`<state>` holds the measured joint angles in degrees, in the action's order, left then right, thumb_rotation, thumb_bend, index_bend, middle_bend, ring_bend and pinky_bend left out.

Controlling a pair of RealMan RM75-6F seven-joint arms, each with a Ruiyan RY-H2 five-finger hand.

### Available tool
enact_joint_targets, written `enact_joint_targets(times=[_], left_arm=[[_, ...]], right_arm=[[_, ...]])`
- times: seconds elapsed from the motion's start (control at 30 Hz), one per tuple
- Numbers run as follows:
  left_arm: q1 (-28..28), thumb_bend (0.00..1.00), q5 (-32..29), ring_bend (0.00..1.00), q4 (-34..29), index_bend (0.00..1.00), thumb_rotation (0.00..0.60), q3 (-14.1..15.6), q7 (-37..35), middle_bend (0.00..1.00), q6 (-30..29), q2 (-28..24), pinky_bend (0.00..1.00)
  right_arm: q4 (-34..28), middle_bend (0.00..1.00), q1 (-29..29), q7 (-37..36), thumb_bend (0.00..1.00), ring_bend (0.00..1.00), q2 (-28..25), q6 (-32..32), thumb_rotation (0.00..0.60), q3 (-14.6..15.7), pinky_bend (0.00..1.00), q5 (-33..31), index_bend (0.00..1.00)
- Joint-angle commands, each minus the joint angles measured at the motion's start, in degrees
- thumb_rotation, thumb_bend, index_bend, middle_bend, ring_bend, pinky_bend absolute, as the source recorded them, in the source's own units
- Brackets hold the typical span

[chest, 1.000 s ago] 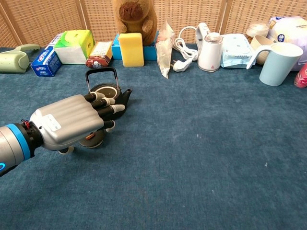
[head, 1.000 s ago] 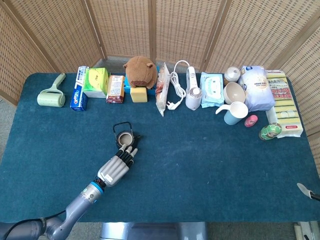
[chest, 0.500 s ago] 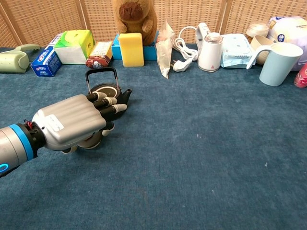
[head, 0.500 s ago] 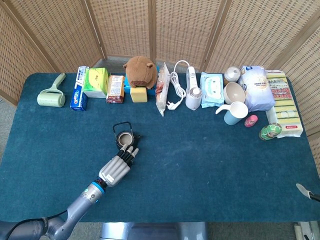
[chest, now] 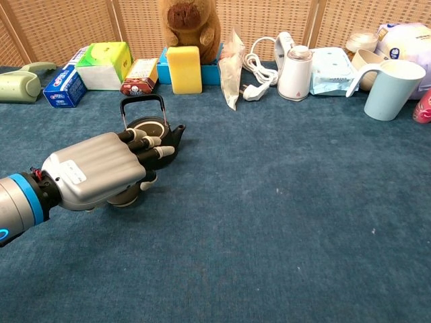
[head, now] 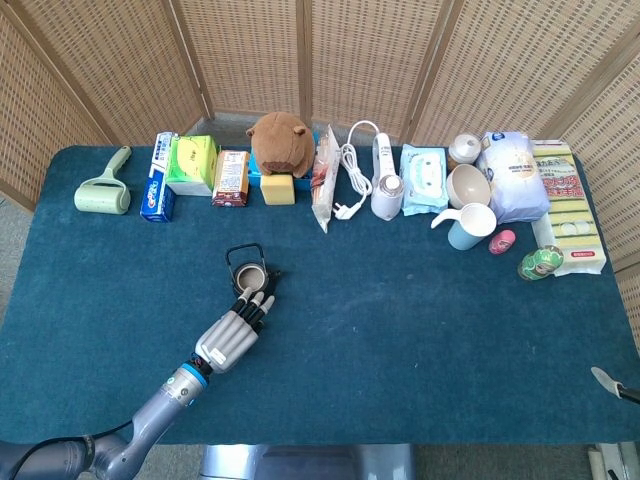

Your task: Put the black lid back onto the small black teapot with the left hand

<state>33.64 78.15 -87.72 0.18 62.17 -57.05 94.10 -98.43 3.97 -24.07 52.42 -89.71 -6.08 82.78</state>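
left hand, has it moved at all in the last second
Barely. In the chest view the left hand is still at the same height, fingertips no nearer the teapot.

The left hand [chest: 101, 173] has a smooth silver-grey metallic back, moulded into rounded ridges that run lengthwise toward the fingers [chest: 145, 142]. A small white label with dark print sits on the shell, well back from the fingers. The fingers are black at the segments, with pale, whitish tips. Behind the hand, the wrist carries a bright blue ring next to a narrow black band with a speck of red, and the forearm [head: 150, 415] beyond it is a plain grey cylinder.
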Motion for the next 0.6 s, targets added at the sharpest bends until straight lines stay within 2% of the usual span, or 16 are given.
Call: enact_joint_targets(times=[0.03,0.6], left_arm=[[0.13,0.23,-0.19,0.00,-0.14,0.39,0.600,-0.03,0.03,0.00,-0.12,0.02,0.08],[1.36,0.23,2.68,0.00,-8.82,0.39,0.600,-0.16,5.41,0.00,-3.62,-4.08,0.08]], right_arm=[[0.02,0.00,0.00,-0.10,0.07,0.00,-0.03,-0.01,0.600,-0.05,0.00,-0.09,0.00],[0.03,0.00,0.02,-0.36,0.07,0.00,-0.13,-0.10,0.600,0.02,0.00,-0.04,0.00]])
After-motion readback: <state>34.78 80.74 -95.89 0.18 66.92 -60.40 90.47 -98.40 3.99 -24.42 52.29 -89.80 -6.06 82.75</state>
